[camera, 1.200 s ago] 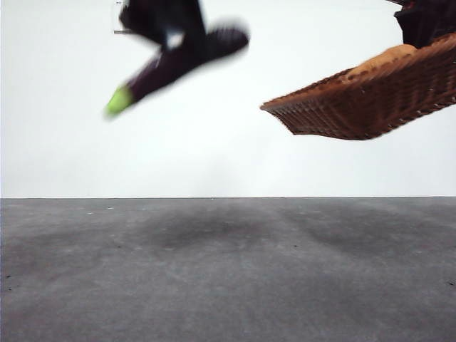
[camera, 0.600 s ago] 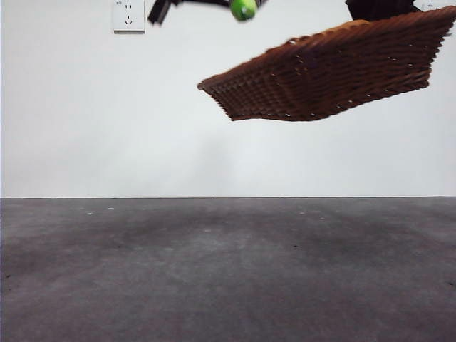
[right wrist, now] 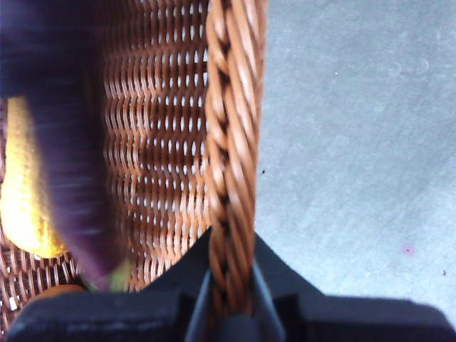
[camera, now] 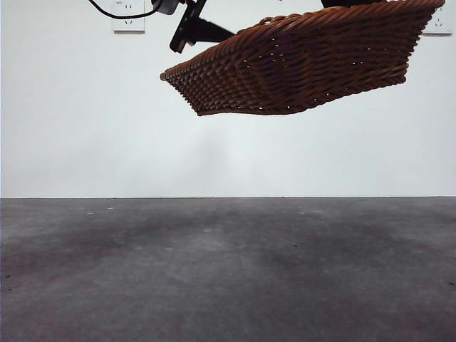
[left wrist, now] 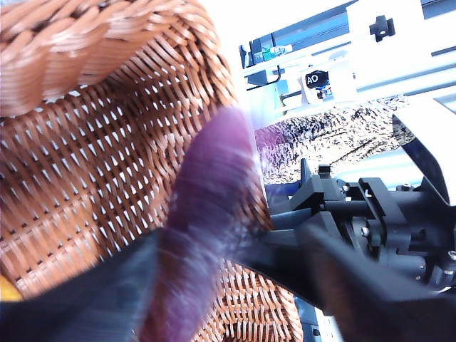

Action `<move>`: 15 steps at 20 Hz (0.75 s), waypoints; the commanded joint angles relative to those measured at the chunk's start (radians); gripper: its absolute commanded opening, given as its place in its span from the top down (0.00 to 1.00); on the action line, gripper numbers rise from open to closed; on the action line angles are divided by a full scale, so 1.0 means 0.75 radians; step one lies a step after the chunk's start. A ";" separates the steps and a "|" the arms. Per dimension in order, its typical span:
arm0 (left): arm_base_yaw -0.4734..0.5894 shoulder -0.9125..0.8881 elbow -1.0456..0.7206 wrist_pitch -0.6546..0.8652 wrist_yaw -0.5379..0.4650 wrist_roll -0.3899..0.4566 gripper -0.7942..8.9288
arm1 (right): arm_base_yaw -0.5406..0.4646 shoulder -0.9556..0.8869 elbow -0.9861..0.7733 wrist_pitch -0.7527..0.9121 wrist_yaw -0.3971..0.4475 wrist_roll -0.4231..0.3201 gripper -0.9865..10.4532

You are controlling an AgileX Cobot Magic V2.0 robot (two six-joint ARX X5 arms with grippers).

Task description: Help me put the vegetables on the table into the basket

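My right tool (right wrist: 231, 303) is clamped on the braided rim of the basket (right wrist: 228, 142), held high above the tabletop (camera: 228, 271), while my left tool (left wrist: 214, 285) releases the eggplant (left wrist: 206, 214) over the basket's inside; I judge I should keep the basket level while letting go. The front view shows only the basket's underside, whereas the right wrist view shows the yellow corn piece (right wrist: 25, 192) lying inside beside the eggplant.

Basket (camera: 299, 64) hangs tilted, well above table (camera: 228, 271). Inside: eggplant (right wrist: 68, 142) beside corn (right wrist: 25, 192); the bit below them (right wrist: 60, 291) is possibly potato.
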 commanded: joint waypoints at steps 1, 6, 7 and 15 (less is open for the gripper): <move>-0.004 0.011 -0.001 0.018 0.006 -0.007 0.32 | 0.001 0.006 -0.003 -0.012 -0.020 0.002 0.93; 0.025 -0.024 0.002 0.054 0.086 0.064 0.32 | -0.002 0.007 -0.003 -0.012 0.052 0.011 0.93; 0.027 -0.047 0.002 0.046 0.105 0.115 0.34 | -0.003 0.009 -0.004 -0.007 0.058 0.011 0.93; 0.037 -0.414 0.002 -0.481 0.056 0.946 0.93 | -0.192 0.184 -0.004 0.158 -0.041 0.073 0.93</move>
